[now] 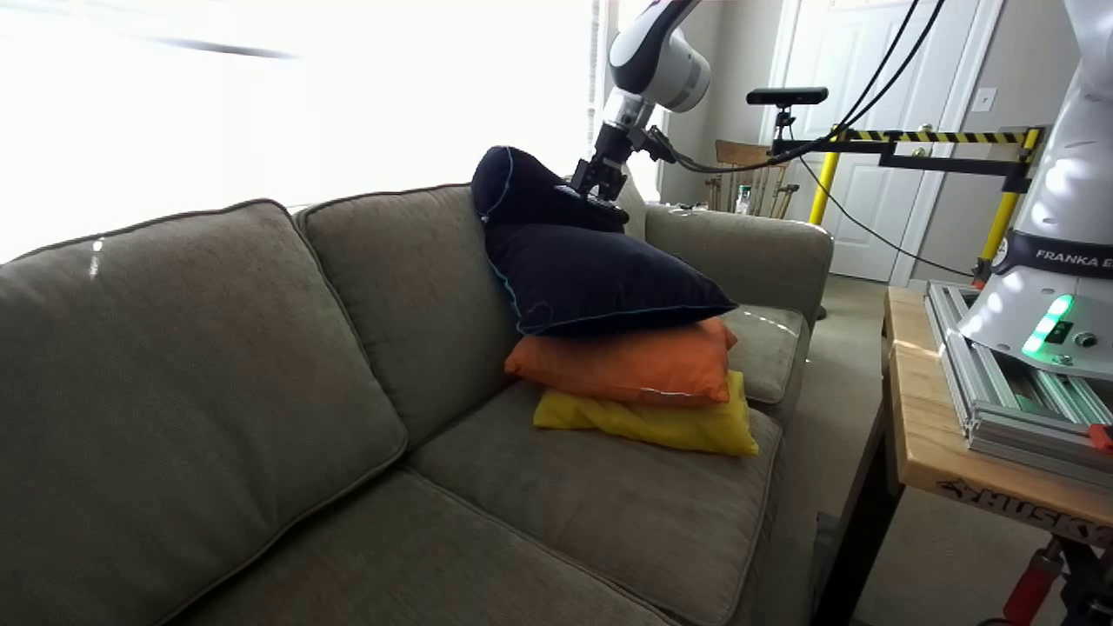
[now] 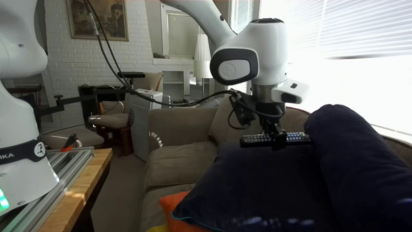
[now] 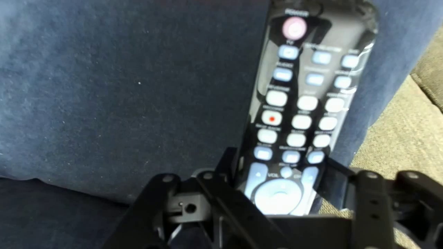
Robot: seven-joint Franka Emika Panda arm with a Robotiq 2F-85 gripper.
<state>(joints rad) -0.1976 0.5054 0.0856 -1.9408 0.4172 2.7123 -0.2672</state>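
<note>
Gripping is already accomplished, as is shown in the wrist view: a black remote control (image 3: 294,133) is held across its lower half by the claw (image 3: 282,169), whose fingers are drawn in snugly to the width of the casing. Its power button (image 3: 294,28) is pointed just past twelve o'clock. The long, slim body is finished in glossy plastic streaked by reflections, and rows of pale, rounded keys (image 3: 301,121) are set into it. Beneath it a navy cushion (image 3: 138,86) is spread, matt, short-napped and flecked with lint; toward three o'clock, the coarse tan weave of the couch (image 3: 398,138) is exposed.

In an exterior view, the remote control (image 2: 294,138) is carried nearly level over the navy cushion (image 2: 257,180); whether the fabric is touched cannot be told. Just past three o'clock from the claw, a plump navy roll (image 2: 354,161) is seen, met or nearly met by the end of the casing. Release is judged not yet made, so only the grasp can be counted as finished.

In an exterior view, the claw (image 1: 600,193) is located at about twelve o'clock above a layered pile: the navy cushion (image 1: 609,274), edged in turquoise and drawn to pointed corners, is laid on a puffy orange cushion (image 1: 622,365), beneath which a flatter yellow cushion (image 1: 652,423) is pressed. The couch is upholstered with corded seams.
</note>
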